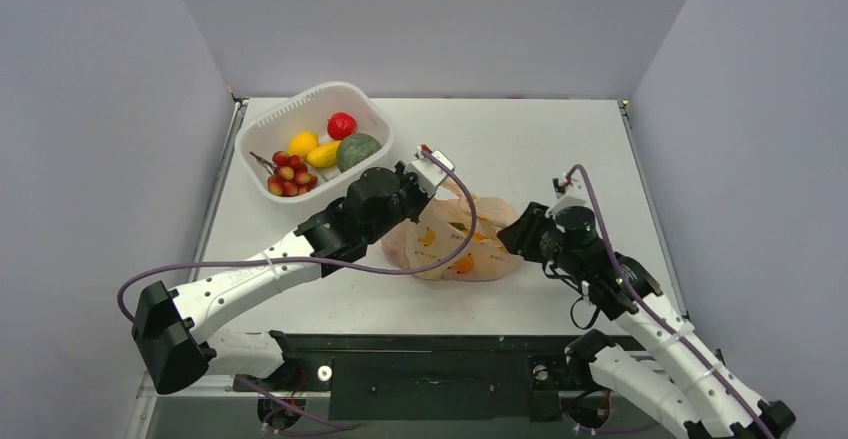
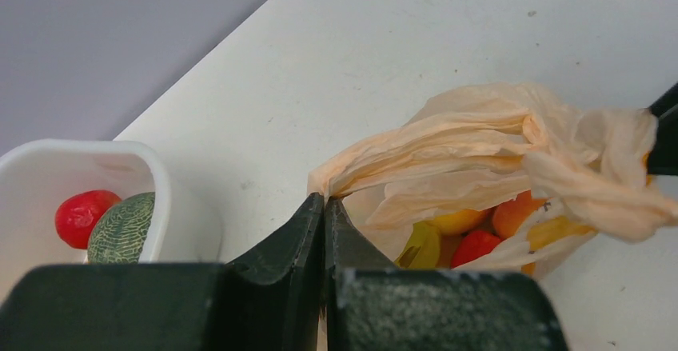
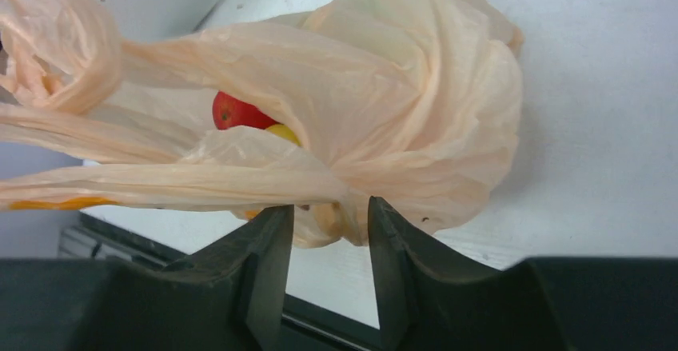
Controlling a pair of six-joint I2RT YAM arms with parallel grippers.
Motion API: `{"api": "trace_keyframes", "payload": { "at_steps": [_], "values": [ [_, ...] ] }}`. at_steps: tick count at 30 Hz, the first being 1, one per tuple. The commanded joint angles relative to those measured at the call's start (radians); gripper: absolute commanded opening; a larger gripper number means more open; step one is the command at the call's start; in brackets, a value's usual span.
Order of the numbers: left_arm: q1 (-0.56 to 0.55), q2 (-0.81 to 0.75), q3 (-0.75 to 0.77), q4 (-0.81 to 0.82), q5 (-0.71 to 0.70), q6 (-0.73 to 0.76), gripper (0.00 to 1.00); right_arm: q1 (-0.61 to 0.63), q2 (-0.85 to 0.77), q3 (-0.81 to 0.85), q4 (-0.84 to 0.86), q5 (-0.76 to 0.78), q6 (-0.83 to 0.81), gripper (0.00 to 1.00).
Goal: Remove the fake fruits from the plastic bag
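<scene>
The plastic bag (image 1: 478, 254) lies crumpled at the table's middle between both arms. My left gripper (image 1: 422, 187) is at its left upper rim; in the left wrist view it (image 2: 324, 201) is shut on the bag (image 2: 480, 143) edge, holding the mouth up. Inside show fake fruits: yellow (image 2: 456, 221), orange (image 2: 516, 215), red (image 2: 476, 247), lime green (image 2: 424, 247). My right gripper (image 1: 508, 239) is at the bag's right side. Its jaws (image 3: 329, 207) stand apart with a bunched fold of the bag (image 3: 400, 87) between the tips. A red fruit (image 3: 236, 113) shows through there.
A white slotted basket (image 1: 300, 109) stands at the back left, close behind my left arm. It holds a red fruit (image 1: 342, 125), yellow fruits (image 1: 303, 143), a dull dark-green round fruit (image 1: 358, 151) and red grapes (image 1: 290, 174). Grey walls enclose the table.
</scene>
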Motion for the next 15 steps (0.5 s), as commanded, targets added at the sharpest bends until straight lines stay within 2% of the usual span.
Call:
{"api": "trace_keyframes", "payload": {
  "at_steps": [1,3,5,10,15],
  "values": [
    [0.003,-0.003,0.037,0.054,0.063,-0.023,0.0,0.081,0.143,0.179,-0.068,-0.043,-0.25,0.44],
    [0.002,-0.003,0.039,0.03,0.071,-0.022,0.0,0.132,0.166,0.215,-0.077,0.057,-0.3,0.56],
    [0.002,-0.004,0.039,0.022,0.074,-0.021,0.0,0.153,0.195,0.242,-0.064,0.108,-0.33,0.63],
    [0.003,-0.002,0.039,0.02,0.067,-0.016,0.0,0.199,0.314,0.318,-0.022,0.082,-0.372,0.67],
    [0.002,-0.005,0.039,0.022,0.064,-0.016,0.0,0.263,0.375,0.344,0.009,0.175,-0.405,0.67]
  ]
}}
